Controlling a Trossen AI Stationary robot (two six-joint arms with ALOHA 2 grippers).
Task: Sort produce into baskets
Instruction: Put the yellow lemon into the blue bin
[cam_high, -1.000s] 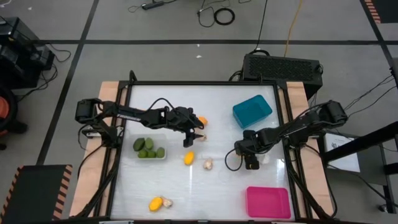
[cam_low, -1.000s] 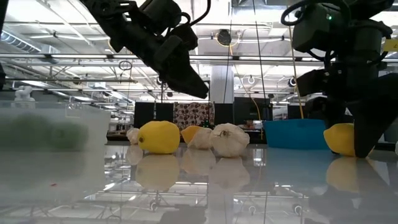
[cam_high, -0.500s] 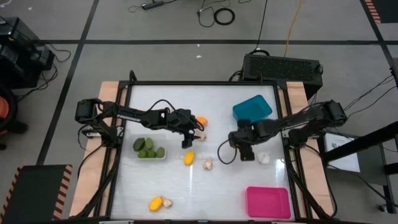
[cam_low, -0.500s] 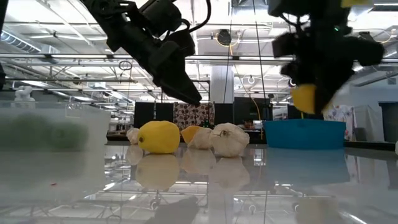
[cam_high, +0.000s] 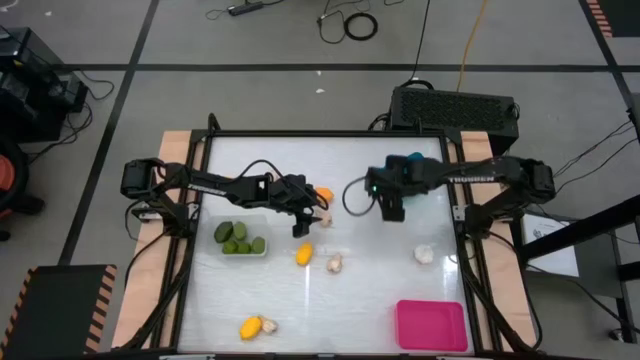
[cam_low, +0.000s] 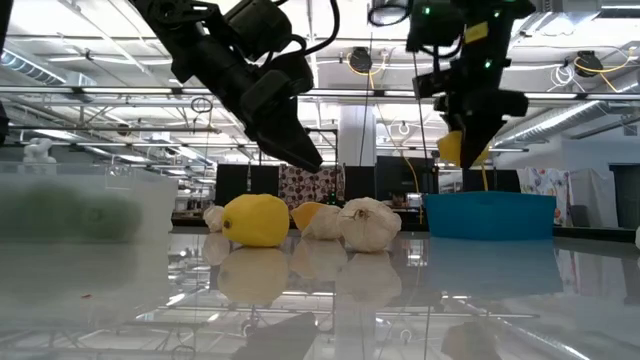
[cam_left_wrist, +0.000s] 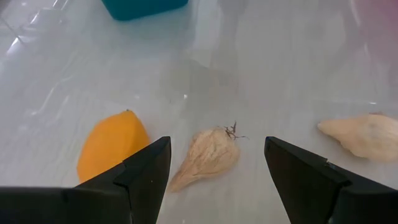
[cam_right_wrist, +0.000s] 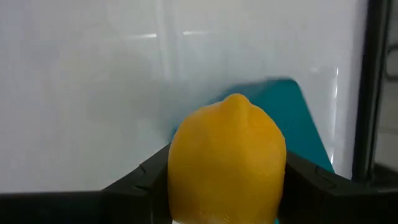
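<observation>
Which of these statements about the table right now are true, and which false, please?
1. The right hand grips a yellow rounded lemon. True.
2. The bright pink rectangular basket holds green pieces. False: it looks empty; the green rounded pieces lie in the whitish clear tray.
3. The left hand is open above a pale lumpy garlic piece. True.
4. The teal-blue rectangular basket is tipped over. False: it stands flat.

I see a glossy white table (cam_low: 330, 300) mirroring everything, a lemon (cam_right_wrist: 227, 162) with smooth, faintly dimpled skin between matt black plastic fingers (cam_right_wrist: 140, 180), papery dry garlic (cam_left_wrist: 208, 155), and a smooth teal plastic basket (cam_low: 490, 215).
</observation>
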